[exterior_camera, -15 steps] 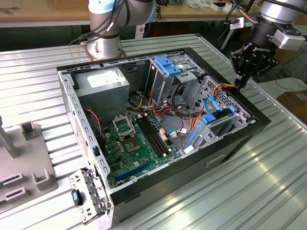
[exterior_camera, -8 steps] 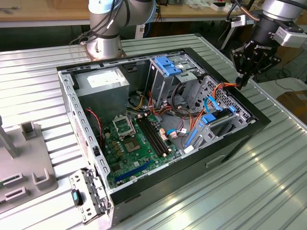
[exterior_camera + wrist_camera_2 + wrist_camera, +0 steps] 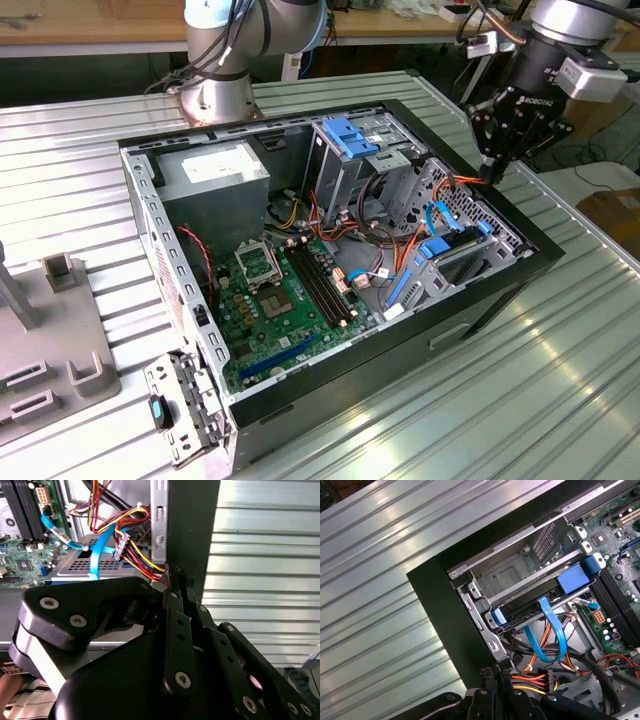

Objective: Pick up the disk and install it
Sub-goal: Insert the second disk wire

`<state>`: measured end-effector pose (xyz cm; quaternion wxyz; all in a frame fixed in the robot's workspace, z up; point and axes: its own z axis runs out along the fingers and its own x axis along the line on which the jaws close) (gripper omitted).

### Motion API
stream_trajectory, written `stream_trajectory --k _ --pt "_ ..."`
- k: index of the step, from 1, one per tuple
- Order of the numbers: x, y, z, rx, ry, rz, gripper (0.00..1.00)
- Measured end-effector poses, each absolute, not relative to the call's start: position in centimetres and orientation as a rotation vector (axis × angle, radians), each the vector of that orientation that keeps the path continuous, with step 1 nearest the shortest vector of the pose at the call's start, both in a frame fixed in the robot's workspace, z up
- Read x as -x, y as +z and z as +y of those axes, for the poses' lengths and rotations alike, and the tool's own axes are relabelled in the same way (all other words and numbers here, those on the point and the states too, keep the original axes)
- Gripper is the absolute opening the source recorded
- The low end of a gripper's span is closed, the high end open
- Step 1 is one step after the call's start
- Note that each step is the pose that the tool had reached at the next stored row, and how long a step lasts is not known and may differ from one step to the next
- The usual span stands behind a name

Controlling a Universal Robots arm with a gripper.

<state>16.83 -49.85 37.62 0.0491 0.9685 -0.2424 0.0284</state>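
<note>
Exterior view first: the open computer case [image 3: 150, 215] lies on its side on the ribbed metal desk [image 3: 560, 400], and the gripper [image 3: 490, 168] hangs over the case's edge on the exterior view's right. Its fingers look pressed together, with a cable's red, orange and yellow wires between them. The disk [image 3: 455, 255], dark body with blue rails, sits in the drive cage just below and inward of the gripper, near but not touched. So this reads as a grasp of the cable, not yet of the disk.

In the second wrist view, the gripper [image 3: 178, 575] tapers to a closed tip right by the case's black wall [image 3: 192, 525], with a bundle of red, yellow and orange wires [image 3: 132, 545] held in it. A blue flat cable [image 3: 100, 550] drapes across a perforated grey plate. That is tight company, I'd say: any descent wants to be gentle on those wires.

In the first wrist view, the gripper [image 3: 497, 672] points at the corner of the case. The disk [image 3: 532, 605] shows edge-on between silver bars, a blue tab at each end, and the blue flat cable [image 3: 547, 630] loops right over it. Doing this well likely means spreading the fingers before reaching the disk, gripping the firm body or rails rather than the cable, and coming in square so nothing snags.
</note>
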Motion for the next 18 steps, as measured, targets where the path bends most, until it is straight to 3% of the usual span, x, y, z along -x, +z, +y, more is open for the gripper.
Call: stream_trajectory --k 18 --pt "-12.1 37.6 -49.9 -2.946 0.092 -0.760 0.16"
